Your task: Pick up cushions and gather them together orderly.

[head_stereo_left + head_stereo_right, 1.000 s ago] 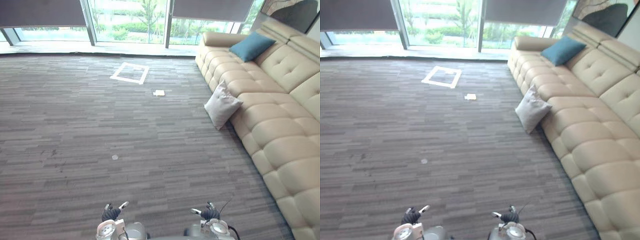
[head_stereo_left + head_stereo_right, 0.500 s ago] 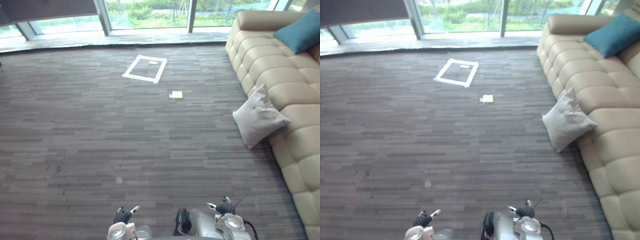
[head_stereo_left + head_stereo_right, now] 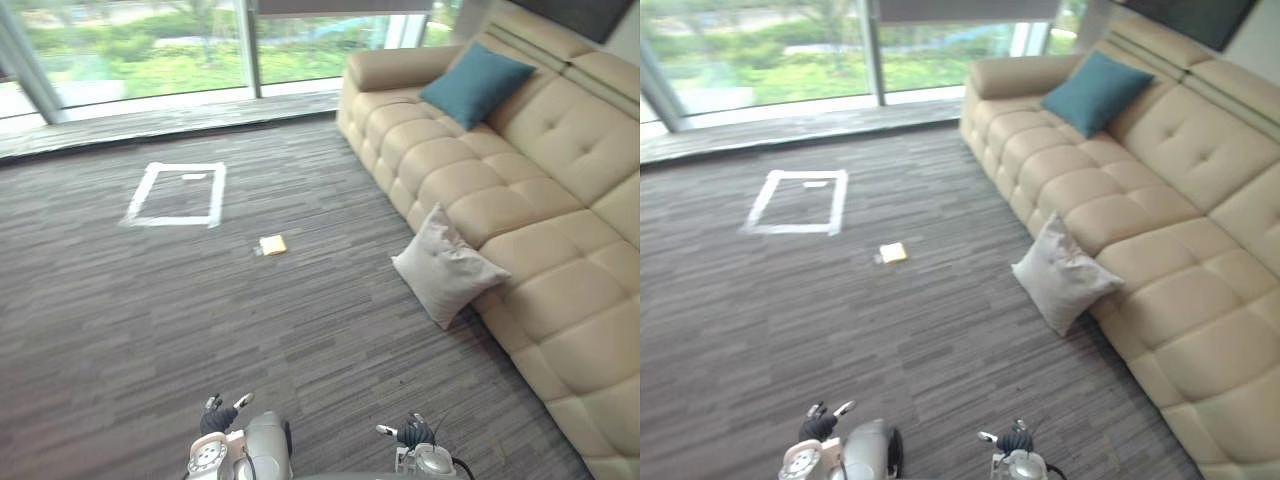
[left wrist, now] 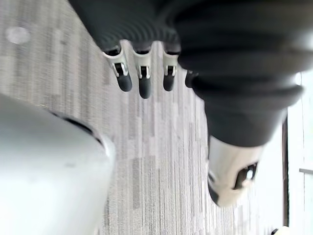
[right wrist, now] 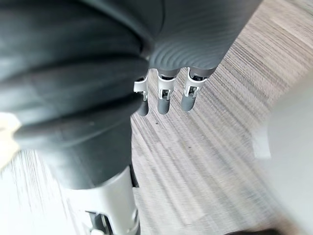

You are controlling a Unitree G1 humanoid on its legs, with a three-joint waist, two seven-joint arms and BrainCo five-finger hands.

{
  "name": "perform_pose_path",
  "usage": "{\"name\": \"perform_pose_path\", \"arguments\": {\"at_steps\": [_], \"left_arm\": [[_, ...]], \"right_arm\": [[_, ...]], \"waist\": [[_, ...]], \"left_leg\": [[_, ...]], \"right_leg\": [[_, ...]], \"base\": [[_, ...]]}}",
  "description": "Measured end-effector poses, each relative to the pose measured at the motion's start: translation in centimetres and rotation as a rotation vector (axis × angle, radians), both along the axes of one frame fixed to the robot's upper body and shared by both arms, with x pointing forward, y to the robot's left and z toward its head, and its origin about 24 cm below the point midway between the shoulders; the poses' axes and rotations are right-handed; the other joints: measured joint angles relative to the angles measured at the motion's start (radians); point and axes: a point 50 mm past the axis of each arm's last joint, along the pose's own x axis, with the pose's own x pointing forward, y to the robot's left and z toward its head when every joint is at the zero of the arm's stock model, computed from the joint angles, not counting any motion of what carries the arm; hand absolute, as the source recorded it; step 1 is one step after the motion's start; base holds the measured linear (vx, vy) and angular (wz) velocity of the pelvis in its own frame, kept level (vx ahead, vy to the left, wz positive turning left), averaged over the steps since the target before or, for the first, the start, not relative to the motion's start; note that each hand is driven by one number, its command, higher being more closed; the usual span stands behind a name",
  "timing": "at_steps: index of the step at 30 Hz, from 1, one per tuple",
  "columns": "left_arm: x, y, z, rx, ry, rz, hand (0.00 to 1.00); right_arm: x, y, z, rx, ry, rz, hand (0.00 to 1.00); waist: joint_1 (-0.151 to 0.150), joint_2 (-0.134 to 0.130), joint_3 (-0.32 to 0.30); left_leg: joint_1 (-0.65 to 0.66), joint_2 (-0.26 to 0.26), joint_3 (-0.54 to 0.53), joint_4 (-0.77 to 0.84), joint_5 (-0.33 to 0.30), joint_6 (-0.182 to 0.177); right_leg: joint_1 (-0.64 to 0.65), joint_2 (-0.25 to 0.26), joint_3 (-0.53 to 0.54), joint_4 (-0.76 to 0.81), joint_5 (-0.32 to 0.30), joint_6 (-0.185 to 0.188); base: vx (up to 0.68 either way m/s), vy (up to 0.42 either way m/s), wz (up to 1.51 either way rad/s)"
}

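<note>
Operator: Cushions first. Where do they lie?

Planner: The grey cushion (image 3: 445,267) is down on the carpet (image 3: 330,330), tipped on a corner and leaning against the front of the beige sofa (image 3: 570,290). The teal cushion (image 3: 476,83) is up on the sofa's far seat, propped against the backrest near the armrest. The two are well apart.

Operator: And the hands?

Planner: The left hand (image 3: 216,420) and right hand (image 3: 414,434) hang low, close to the body and well short of either cushion. In each wrist view the fingers (image 4: 144,83) are straight and relaxed with the thumb apart, and they hold nothing.

Operator: How will the grey one handle?

Planner: From its creases and puffed middle, I'd judge it soft and light. The fabric cover should not be slippery, and there is nothing to break. Pinched by one corner it would likely sag and swing. Better to take it by two opposite edges, a hand on each, with the fingers sunk into the filling. The left edge stands free of the sofa, so that is the easier reach.

Operator: Anything nearby?

Planner: A white tape square (image 3: 217,195) and a small yellow pad (image 3: 272,244) lie on the carpet, well away from the grey cushion.
</note>
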Motion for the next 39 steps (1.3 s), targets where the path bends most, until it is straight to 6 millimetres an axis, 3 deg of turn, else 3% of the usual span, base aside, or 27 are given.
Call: {"name": "perform_pose_path", "arguments": {"at_steps": [2, 3, 6, 7, 9, 10, 11, 12, 14, 15, 16, 17, 18, 20, 23, 24, 26, 27, 30, 31, 33, 34, 35, 37, 39], "left_arm": [[-0.4, -0.1, -0.3, -0.008, 0.032, -0.005, 0.0], [-0.3, -0.3, -0.3, -0.008, 0.031, -0.017, 0.0], [-0.8, -0.3, -0.6, -0.011, 0.052, -0.023, 0.0], [-0.9, -0.4, -0.6, -0.011, 0.062, -0.039, 0.0], [-1.1, -0.6, -0.7, -0.008, 0.072, -0.061, 0.0], [-1.3, -0.6, -0.8, -0.004, 0.078, -0.075, 0.0], [-1.3, -1.3, -0.9, -0.022, 0.084, -0.078, 0.0], [-1.2, -1.8, -0.9, -0.037, 0.076, -0.084, 0.0], [-0.8, -2.5, -0.8, -0.061, 0.058, -0.085, 0.0], [-0.5, -2.8, -0.8, -0.071, 0.045, -0.071, 0.0], [-0.7, -2.8, -0.8, -0.071, 0.045, -0.071, 0.0], [-0.6, -2.6, -0.6, -0.063, 0.034, -0.073, 0.0], [-0.6, -2.4, -0.5, -0.056, 0.027, -0.07, 0.0], [-0.4, -1.8, -0.2, -0.033, 0.007, -0.07, 0.0], [0.2, -1.8, 0.3, -0.023, -0.029, -0.074, 0.0], [0.3, -1.7, 0.3, -0.021, -0.035, -0.075, 0.0], [0.2, -2.1, 0.2, -0.032, -0.034, -0.071, 0.0], [0.6, -1.7, 0.3, -0.025, -0.046, -0.064, 0.0], [0.2, -1.1, 0.2, -0.014, -0.028, -0.062, 0.0], [0.1, -1.0, 0.1, -0.015, -0.023, -0.058, 0.0], [0.0, -1.1, 0.0, -0.018, -0.015, -0.056, 0.0], [-0.1, -1.2, -0.1, -0.02, -0.007, -0.061, 0.0], [-0.2, -1.2, -0.1, -0.022, -0.001, -0.067, 0.0], [-0.5, -1.3, -0.4, -0.024, 0.018, -0.071, 0.0], [-0.7, -1.3, -0.5, -0.024, 0.029, -0.084, 0.0]], "right_arm": [[0.4, 0.1, 0.3, -0.011, -0.027, 0.02, 0.0], [0.6, 0.1, 0.4, -0.018, -0.036, 0.029, 0.0], [1.1, -0.2, 0.7, -0.027, -0.062, 0.019, 0.0], [1.3, -0.3, 0.9, -0.027, -0.072, 0.013, 0.0], [1.5, -0.5, 1.0, -0.027, -0.079, 0.002, 0.0], [1.4, -0.7, 1.0, -0.028, -0.08, -0.005, 0.0], [1.6, -0.9, 1.1, -0.034, -0.083, -0.001, 0.0], [1.6, -1.3, 1.0, -0.045, -0.079, 0.002, 0.0], [2.0, -1.6, 1.3, -0.054, -0.093, 0.006, 0.0], [2.2, -1.8, 1.4, -0.06, -0.097, 0.011, 0.0], [2.1, -1.8, 1.3, -0.059, -0.09, 0.012, 0.0], [2.0, -1.6, 1.2, -0.054, -0.08, 0.008, 0.0], [1.9, -1.4, 1.1, -0.048, -0.075, 0.007, 0.0], [1.4, -0.8, 0.7, -0.034, -0.048, 0.018, 0.0], [1.4, -0.4, 0.6, -0.033, -0.043, 0.034, 0.0], [1.4, -0.4, 0.6, -0.034, -0.04, 0.032, 0.0], [1.2, -0.5, 0.5, -0.039, -0.033, 0.032, 0.0], [0.7, -0.2, 0.2, -0.028, -0.007, 0.032, 0.0], [0.7, 0.7, 0.2, -0.009, -0.008, 0.052, 0.0], [0.7, 0.7, 0.2, -0.007, -0.007, 0.054, 0.0], [0.8, 0.7, 0.2, -0.008, -0.01, 0.059, 0.0], [0.8, 0.7, 0.2, -0.009, -0.009, 0.062, 0.0], [0.6, 0.7, 0.2, -0.012, -0.004, 0.064, 0.0], [0.7, 0.6, 0.3, -0.018, -0.016, 0.065, 0.0], [0.7, 0.5, 0.3, -0.021, -0.019, 0.065, 0.0]], "waist": [[-0.015, 0.002, 0.001], [-0.016, 0.004, 0.001], [-0.029, 0.007, 0.003], [-0.04, 0.011, 0.005], [-0.054, 0.013, 0.006], [-0.059, 0.012, 0.005], [-0.059, 0.031, -0.001], [-0.056, 0.053, -0.014], [-0.063, 0.092, 0.003], [-0.061, 0.113, 0.011], [-0.054, 0.112, 0.017], [-0.053, 0.113, 0.019], [-0.052, 0.106, 0.022], [-0.043, 0.082, 0.024], [-0.025, 0.065, 0.029], [-0.02, 0.062, 0.031], [-0.016, 0.078, 0.022], [0.002, 0.062, 0.021], [-0.003, 0.032, 0.0], [0.004, 0.027, -0.003], [0.015, 0.026, -0.004], [0.015, 0.033, 0.0], [0.011, 0.036, 0.002], [0.003, 0.042, 0.005], [-0.002, 0.044, 0.005]], "left_leg": [[0.125, 0.003, 0.047, -0.076, -0.023, -0.004], [0.183, 0.006, 0.074, -0.125, -0.03, -0.019], [0.286, 0.003, 0.121, -0.22, -0.031, -0.039], [0.317, 0.0, 0.125, -0.251, -0.035, -0.05], [0.381, -0.018, 0.123, -0.293, -0.043, -0.08], [0.418, -0.03, 0.105, -0.298, -0.05, -0.094], [0.427, -0.013, 0.086, -0.282, -0.047, -0.1], [0.396, 0.01, 0.06, -0.209, -0.023, -0.138], [0.284, 0.066, -0.028, 0.101, 0.06, -0.099], [0.202, 0.099, -0.069, 0.296, 0.206, -0.076], [0.155, 0.122, -0.085, 0.411, 0.252, -0.076], [0.085, 0.14, -0.096, 0.543, 0.213, -0.067], [0.043, 0.142, -0.103, 0.577, 0.188, -0.063], [-0.043, 0.127, -0.106, 0.534, 0.124, -0.068], [-0.128, 0.063, -0.132, 0.258, 0.068, -0.062], [-0.139, 0.032, -0.164, 0.152, 0.068, -0.059], [-0.137, -0.012, -0.269, -0.083, 0.141, -0.067], [-0.12, -0.017, -0.244, -0.072, 0.178, -0.072], [-0.101, -0.018, -0.185, -0.039, 0.108, -0.039], [-0.057, -0.007, -0.121, -0.065, 0.083, -0.022], [0.01, 0.0, -0.048, -0.123, 0.082, -0.019], [0.057, 0.007, -0.014, -0.151, 0.077, -0.011], [0.087, 0.009, 0.0, -0.164, 0.075, -0.007], [0.169, 0.014, 0.035, -0.218, 0.073, -0.004], [0.209, 0.032, 0.049, -0.253, 0.072, -0.005]], "right_leg": [[-0.082, -0.028, -0.165, 0.026, -0.025, -0.043], [-0.144, -0.036, -0.277, -0.028, -0.036, -0.065], [-0.232, -0.019, -0.438, -0.282, -0.021, -0.095], [-0.245, -0.003, -0.466, -0.38, 0.015, -0.101], [-0.251, 0.03, -0.487, -0.531, 0.125, -0.149], [-0.244, 0.035, -0.479, -0.554, 0.245, -0.252], [-0.243, 0.044, -0.483, -0.519, 0.221, -0.258], [-0.237, 0.049, -0.489, -0.511, 0.177, -0.251], [-0.175, 0.088, -0.49, -0.524, 0.128, -0.249], [-0.126, 0.117, -0.47, -0.553, 0.109, -0.251], [-0.093, 0.129, -0.448, -0.567, 0.095, -0.256], [-0.033, 0.147, -0.403, -0.585, 0.059, -0.264], [0.003, 0.147, -0.376, -0.593, 0.041, -0.261], [0.077, 0.136, -0.298, -0.628, 0.014, -0.239], [0.144, 0.098, -0.171, -0.651, -0.012, -0.186], [0.161, 0.083, -0.136, -0.65, -0.025, -0.163], [0.172, 0.079, -0.073, -0.636, -0.061, -0.112], [0.174, 0.067, -0.011, -0.615, -0.085, -0.094], [0.169, 0.047, 0.044, -0.632, -0.017, -0.108], [0.156, 0.036, 0.068, -0.607, 0.018, -0.082], [0.099, 0.012, 0.037, -0.503, 0.051, -0.049], [0.058, -0.005, -0.034, -0.418, 0.061, -0.036], [0.033, -0.026, -0.103, -0.367, 0.056, -0.036], [0.001, -0.089, -0.313, -0.307, 0.01, -0.075], [-0.015, -0.092, -0.391, -0.339, -0.003, -0.074]], "base": [[0.37, 0.177, -0.54], [0.35, 0.14, -0.45], [0.43, 0.122, -0.3], [0.56, 0.076, -0.07], [0.55, 0.02, 0.07], [0.51, -0.022, 0.09], [0.62, -0.037, 0.08], [0.59, -0.092, -0.01], [0.64, -0.127, -0.18], [0.39, -0.049, -0.54], [0.49, 0.041, -0.85], [0.49, 0.046, -0.85], [0.59, 0.056, -0.89], [0.44, 0.083, -1.02], [0.47, 0.209, -1.18], [0.63, 0.372, -1.22], [0.5, 0.367, -1.08], [0.42, 0.333, -0.97], [0.37, 0.294, -0.77], [0.29, 0.271, -0.87], [0.2, 0.196, -1.16], [0.18, 0.173, -1.26], [0.18, 0.127, -1.06], [0.15, 0.041, -0.75], [0.1, -0.042, -0.39]]}}
